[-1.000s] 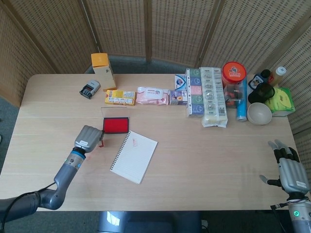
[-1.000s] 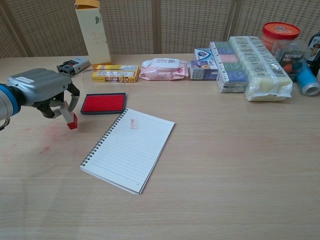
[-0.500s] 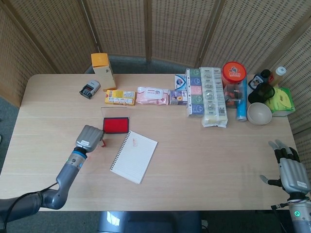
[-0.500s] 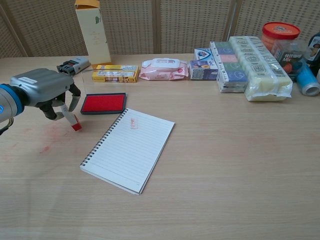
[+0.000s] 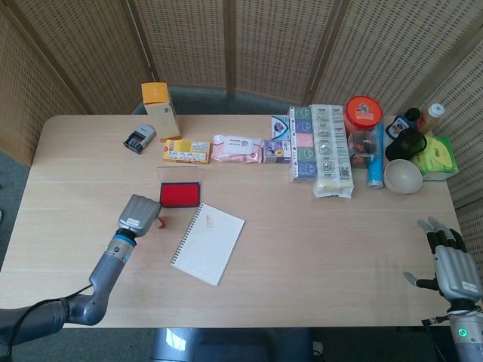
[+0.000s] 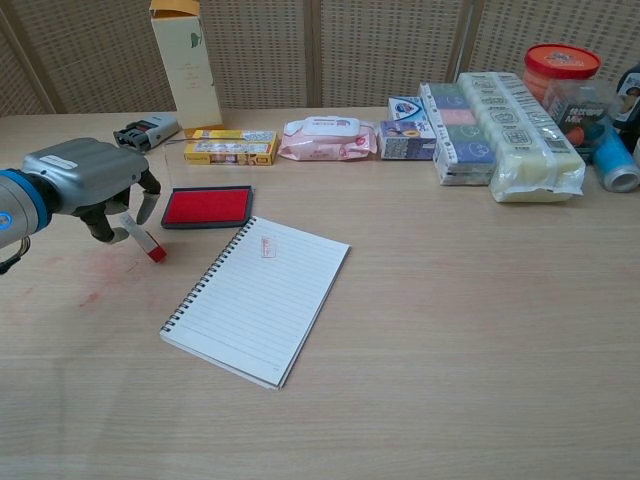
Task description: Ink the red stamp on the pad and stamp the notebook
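Observation:
The red stamp (image 6: 153, 250) has a clear handle and a red foot. My left hand (image 6: 88, 180) holds it by the handle, tilted, with the red foot low at the table left of the ink pad (image 6: 208, 206). The head view shows the same left hand (image 5: 138, 214) beside the red ink pad (image 5: 179, 194). The spiral notebook (image 6: 258, 297) lies open to the right, with a red stamp mark (image 6: 267, 247) near its top. My right hand (image 5: 453, 270) hovers over the table's near right edge, fingers spread, holding nothing.
Along the back stand a tall carton (image 6: 186, 60), a grey self-inking stamp (image 6: 145, 131), a yellow box (image 6: 230, 148), a wipes pack (image 6: 328, 139) and stacked packets (image 6: 500, 120). A red-lidded jar (image 5: 363, 121) and a white bowl (image 5: 402, 176) sit far right.
The left hand has lowered and tilted the stamp, so its red foot has slid slightly right and down toward the table. The right hand has stayed still.

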Available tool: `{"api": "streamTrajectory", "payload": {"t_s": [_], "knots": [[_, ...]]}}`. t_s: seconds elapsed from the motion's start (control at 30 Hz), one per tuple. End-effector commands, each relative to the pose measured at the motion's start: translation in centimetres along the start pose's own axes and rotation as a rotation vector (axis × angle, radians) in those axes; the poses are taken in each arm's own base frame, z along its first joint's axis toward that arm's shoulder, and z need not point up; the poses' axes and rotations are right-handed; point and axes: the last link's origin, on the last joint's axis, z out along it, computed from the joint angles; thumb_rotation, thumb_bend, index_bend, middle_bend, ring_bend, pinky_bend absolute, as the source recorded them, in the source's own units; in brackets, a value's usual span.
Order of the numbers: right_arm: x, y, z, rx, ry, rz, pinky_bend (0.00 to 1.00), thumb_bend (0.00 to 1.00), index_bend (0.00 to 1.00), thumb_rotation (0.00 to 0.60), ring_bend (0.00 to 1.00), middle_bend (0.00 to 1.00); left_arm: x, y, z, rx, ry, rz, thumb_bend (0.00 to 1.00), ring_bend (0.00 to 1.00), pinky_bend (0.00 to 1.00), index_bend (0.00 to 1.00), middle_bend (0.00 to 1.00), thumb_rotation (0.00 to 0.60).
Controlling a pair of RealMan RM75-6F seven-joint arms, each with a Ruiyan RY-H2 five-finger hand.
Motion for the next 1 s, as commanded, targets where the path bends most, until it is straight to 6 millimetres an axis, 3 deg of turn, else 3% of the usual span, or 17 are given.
{"api": "streamTrajectory", "payload": {"t_s": [0.03,0.47,1.0], "knots": [[0.0,0.0,0.0,0.001,0.000,0.002,0.00,0.07,0.00,0.600,0.00,0.00,0.1,0.0,0.0,0.002,0.000,0.001,0.28,1.00,1.00,0.58,1.00,0.600],[0.1,0.0,-0.1,0.002,-0.001,0.003,0.00,0.07,0.00,0.600,0.00,0.00,0.7,-0.1,-0.1,0.012,0.010,-0.006,0.28,1.00,1.00,0.54,1.00,0.600],[0.1,-0.4,-0.4,0.011,-0.002,-0.002,0.00,0.07,0.00,0.600,0.00,0.00,4.0,-2.5,-2.3,0.032,0.109,-0.059,0.26,1.00,1.00,0.53,1.00,0.600]]}}
